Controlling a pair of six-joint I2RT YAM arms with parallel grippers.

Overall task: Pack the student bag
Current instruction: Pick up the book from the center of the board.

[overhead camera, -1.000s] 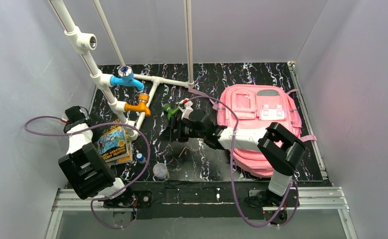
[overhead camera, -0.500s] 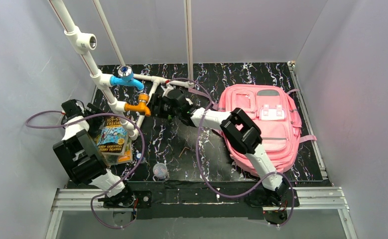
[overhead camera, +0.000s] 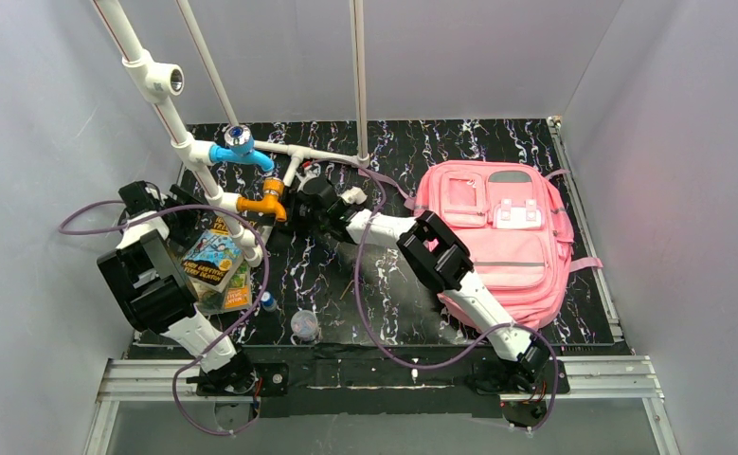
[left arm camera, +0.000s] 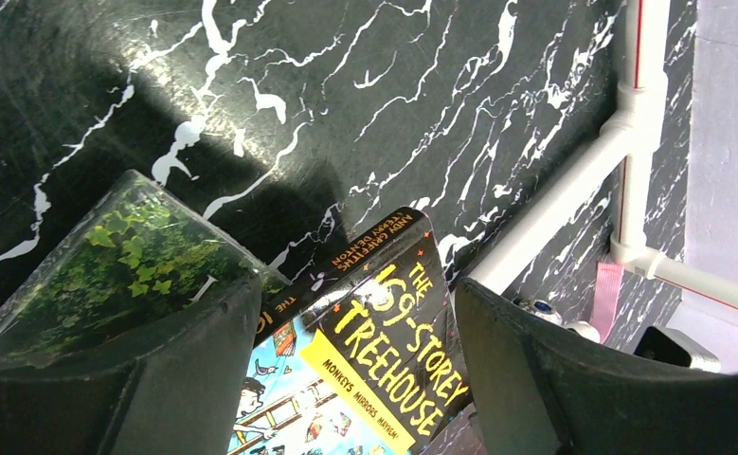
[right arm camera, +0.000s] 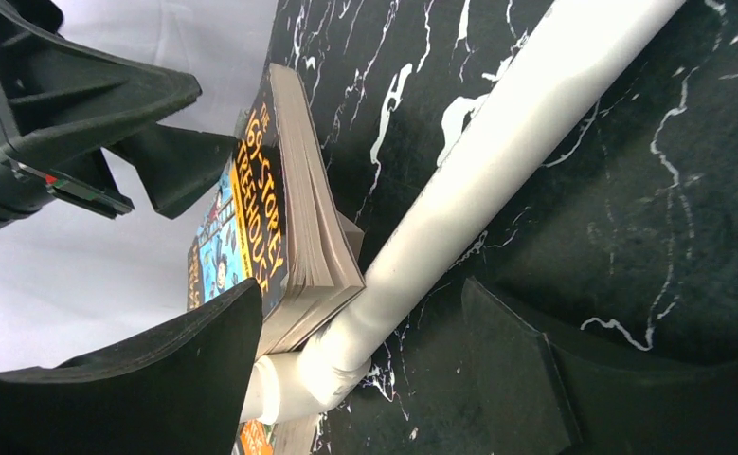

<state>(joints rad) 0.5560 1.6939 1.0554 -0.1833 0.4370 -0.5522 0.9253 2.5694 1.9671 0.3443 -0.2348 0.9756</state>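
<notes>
The student bag [overhead camera: 502, 237], a large pink backpack, lies flat at the right of the black marbled table [overhead camera: 393, 152], away from both grippers. At the left a stack of books is topped by "The 169-Storey Treehouse" [overhead camera: 211, 261] [left arm camera: 384, 351] [right arm camera: 251, 199]. My left gripper [overhead camera: 177, 229] [left arm camera: 355, 294] hangs over that cover, fingers apart, tips close to it. My right gripper [overhead camera: 285, 210] [right arm camera: 363, 289] reaches left across the table and stands open astride a white pipe [right arm camera: 459, 190] beside the books' page edges.
A white pipe frame [overhead camera: 208, 175] with a blue fitting [overhead camera: 240, 147] and an orange fitting [overhead camera: 268, 202] rises at the back left. A green-covered book [left arm camera: 137, 256] lies under the top one. A small blue-capped bottle [overhead camera: 267, 301] and a clear cup [overhead camera: 304, 325] sit near the front.
My right arm has swung from the table's middle leftward to the pipe by the books. My left gripper has narrowed somewhat, and the top book has turned.
</notes>
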